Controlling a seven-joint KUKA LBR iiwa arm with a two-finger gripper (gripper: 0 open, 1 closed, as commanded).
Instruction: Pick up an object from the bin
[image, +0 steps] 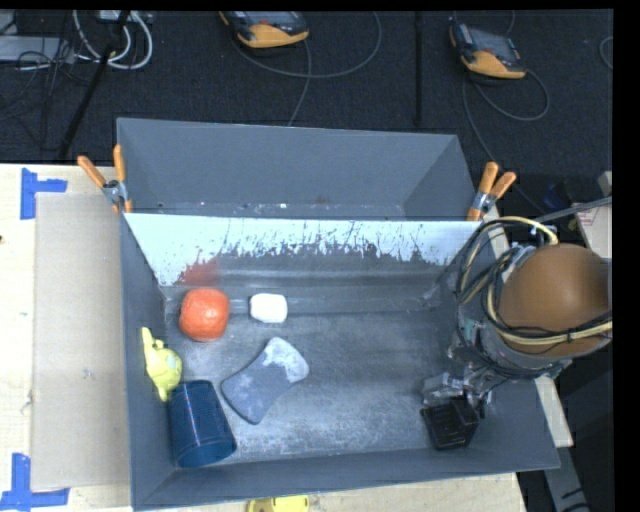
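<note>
Grey metal bin (350, 405) with five loose things, all in its left half. An orange round ball (204, 314) lies at the foot of the far slope, with a small white rounded block (268, 308) just to its right. Nearer the front, a yellow plastic toy figure (161, 367) sits just beside a dark blue cup (200, 424), and a flat grey-blue pad (262, 380) lies right of the cup. The black gripper (450, 420) is low over bare floor in the near right corner, well apart from all five. Whether it is spread or closed cannot be made out.
</note>
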